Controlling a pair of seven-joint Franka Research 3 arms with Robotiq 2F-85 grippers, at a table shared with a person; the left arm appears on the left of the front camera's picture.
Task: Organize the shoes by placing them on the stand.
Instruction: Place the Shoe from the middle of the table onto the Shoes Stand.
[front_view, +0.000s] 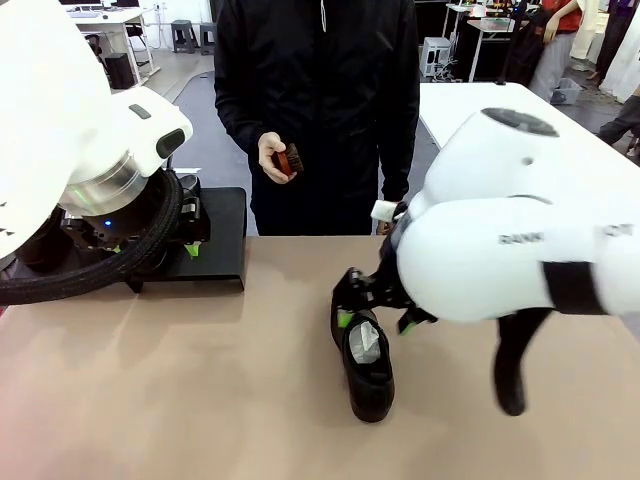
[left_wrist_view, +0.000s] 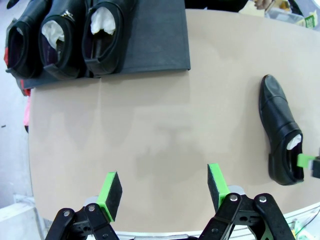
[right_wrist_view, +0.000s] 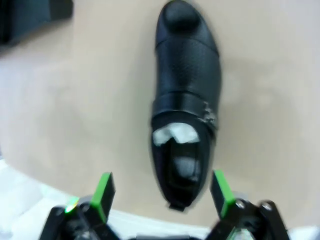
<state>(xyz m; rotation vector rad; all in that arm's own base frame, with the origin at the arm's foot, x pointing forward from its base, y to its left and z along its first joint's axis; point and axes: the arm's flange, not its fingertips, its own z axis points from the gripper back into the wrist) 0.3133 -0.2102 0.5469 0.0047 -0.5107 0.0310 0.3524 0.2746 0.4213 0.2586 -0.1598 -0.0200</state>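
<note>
One glossy black shoe (front_view: 368, 378) lies alone on the tan table, its toe away from the robot. My right gripper (front_view: 376, 322) is low over its heel. In the right wrist view that gripper (right_wrist_view: 163, 195) is open, its green pads on either side of the heel of the shoe (right_wrist_view: 185, 100) and apart from it. My left gripper (left_wrist_view: 164, 190) hangs open and empty above bare table. Beyond it, three shoes (left_wrist_view: 65, 40) stand side by side on the black stand (left_wrist_view: 155, 40). The lone shoe (left_wrist_view: 280, 130) lies off to the right in that view.
Across the table a person in black holds a small reddish-brown brush (front_view: 287, 160) in one hand. The stand (front_view: 222, 235) is at the table's far left, partly behind my left arm (front_view: 100, 150). Open tabletop (front_view: 200, 380) lies between stand and lone shoe.
</note>
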